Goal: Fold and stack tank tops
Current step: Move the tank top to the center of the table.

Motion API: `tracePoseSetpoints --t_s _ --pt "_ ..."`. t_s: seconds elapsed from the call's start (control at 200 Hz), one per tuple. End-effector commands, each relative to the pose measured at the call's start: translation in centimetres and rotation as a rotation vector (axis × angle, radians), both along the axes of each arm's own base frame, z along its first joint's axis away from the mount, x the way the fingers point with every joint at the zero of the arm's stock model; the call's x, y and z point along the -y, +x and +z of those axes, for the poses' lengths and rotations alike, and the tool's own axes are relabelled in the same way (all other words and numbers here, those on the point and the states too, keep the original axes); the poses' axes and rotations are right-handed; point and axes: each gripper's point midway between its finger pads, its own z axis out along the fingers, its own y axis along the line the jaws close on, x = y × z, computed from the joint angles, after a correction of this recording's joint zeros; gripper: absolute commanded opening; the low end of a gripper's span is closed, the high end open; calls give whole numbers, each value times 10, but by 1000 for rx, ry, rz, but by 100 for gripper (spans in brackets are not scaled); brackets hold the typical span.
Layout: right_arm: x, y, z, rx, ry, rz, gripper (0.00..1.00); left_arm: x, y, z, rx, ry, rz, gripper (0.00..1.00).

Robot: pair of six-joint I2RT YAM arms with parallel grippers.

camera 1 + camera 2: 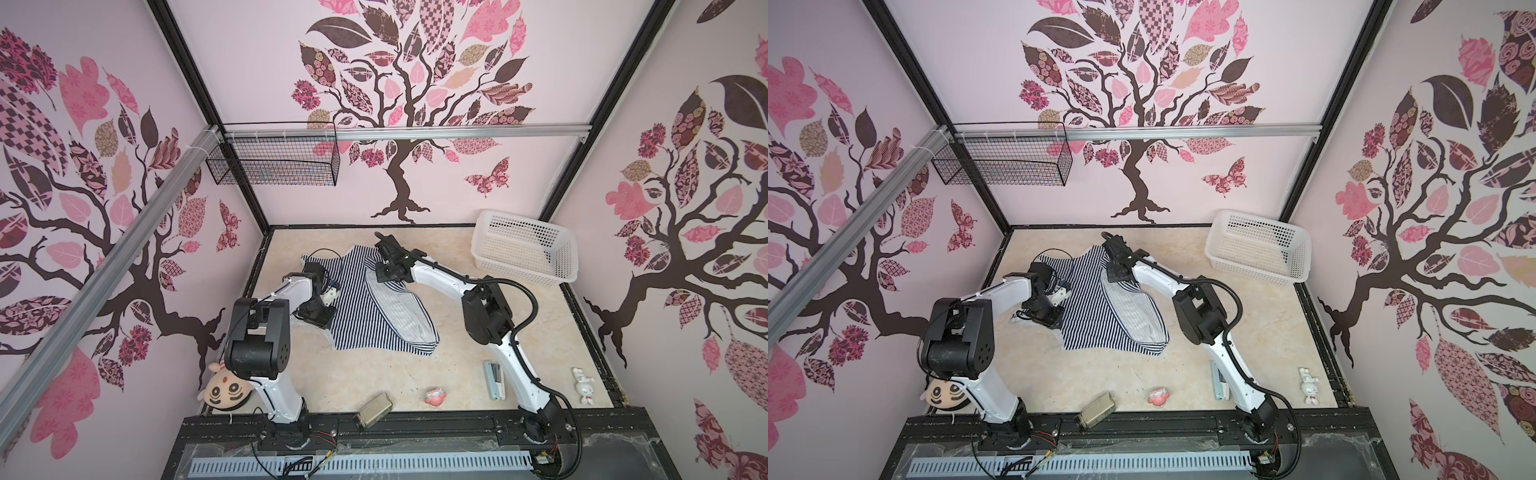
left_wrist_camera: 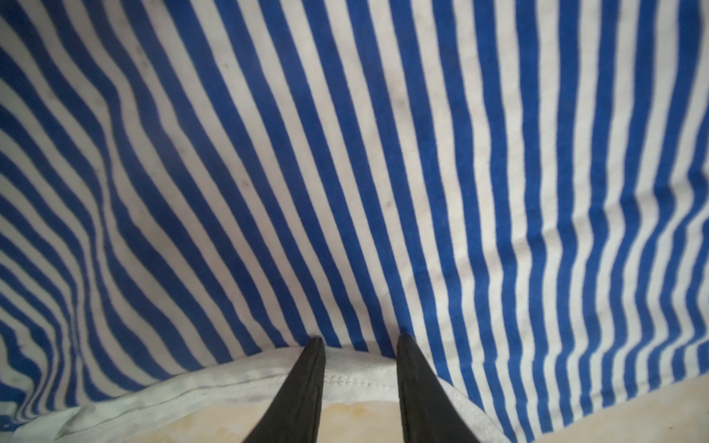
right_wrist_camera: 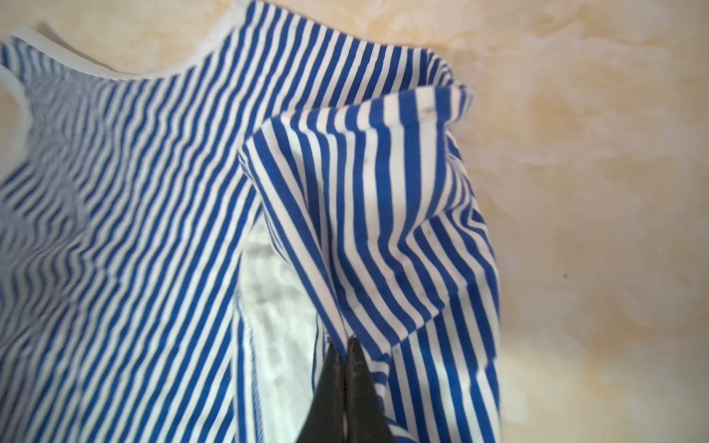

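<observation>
Right jaws I see pinched shut on a raised fold of the tank top [image 3: 153, 230] — left jaws (part open) rest their tips on its white-trimmed edge.

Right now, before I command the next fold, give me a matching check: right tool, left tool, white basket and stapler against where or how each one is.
Things: 1 right tool; 2 left tool; 3 white basket; 4 stapler.
States: A far right corner of the table; B jaws apart, tips at the white trim of the tank top; C lying flat near the front edge; D shut on a raised fold of the tank top.
Pairs: 1-D; 2-B; 3-A; 4-C.
</observation>
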Motion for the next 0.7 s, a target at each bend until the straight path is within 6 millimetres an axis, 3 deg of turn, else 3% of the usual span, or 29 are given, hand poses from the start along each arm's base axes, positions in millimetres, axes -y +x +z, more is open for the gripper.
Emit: tracePoseSetpoints --t_s 0.0,0.1,0.355,0.405,0.47,0.515,0.56,0.696 --pt "21 11 76 92 174 -47 0 -6 -4 -15 -25 33 2 36" --pt "60 12 69 44 225 -134 0 -6 -4 -15 -27 32 -1 36" --pt "156 19 4 -67 241 -328 6 -3 -7 -11 -22 12 3 36" --pt "175 22 -12 -98 222 -380 12 -3 -7 -12 -22 13 4 36" --pt "198 26 -26 -125 168 -456 36 -4 -7 -12 -21 18 4 36" --pt "204 27 -30 -131 124 -473 49 -4 -6 -11 -18 21 4 36" --pt "199 26 -27 -141 125 -445 55 -5 -6 -11 -17 23 4 36" --pt "171 15 -3 -100 124 -375 58 -7 -5 -9 -9 35 5 36"
